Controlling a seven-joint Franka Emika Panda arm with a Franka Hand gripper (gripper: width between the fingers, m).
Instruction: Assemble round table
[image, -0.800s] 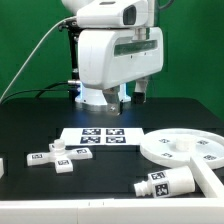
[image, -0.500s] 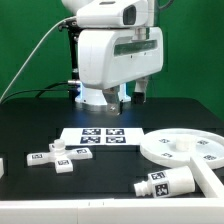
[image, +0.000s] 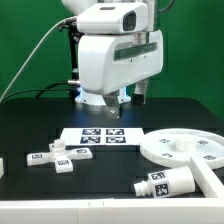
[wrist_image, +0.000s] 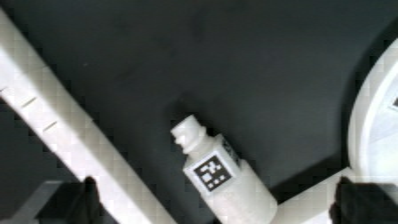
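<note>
Up high at the back of the black table (image: 35, 125), in front of a green wall (image: 20, 40): the big white arm (image: 118, 55). Under it hangs the gripper (image: 113, 104), above the table, touching nothing. In the wrist view, two dark fingers (wrist_image: 79, 198) far apart. Wide open, with nothing held.

No round table put together yet. Just three loose white bits on the black table, each with little black-and-white squares on it.

First bit, the round disc (image: 185, 148). Lies flat toward the exterior view's right, rim up, just beside the marker board (image: 100, 137).

Second bit, the leg (image: 168, 184). Short and thick, down on its side at the front of the table. Close to the round disc but not touching it. Has one thin end and a square tag on its side. In the wrist view, lies between the round disc and a long white bar (wrist_image: 54, 110). Very near that bar. Touching or not, cannot tell.

Third bit, the cross-shaped foot (image: 55, 155). Lies flat toward the exterior view's left, on the other side of the marker board, well apart from the leg and the round disc.

In the middle of the table, in front of the gripper, lies the marker board, flat.

At the exterior view's left edge, a small white bit (image: 2, 167), cut off. Cannot tell what.
</note>
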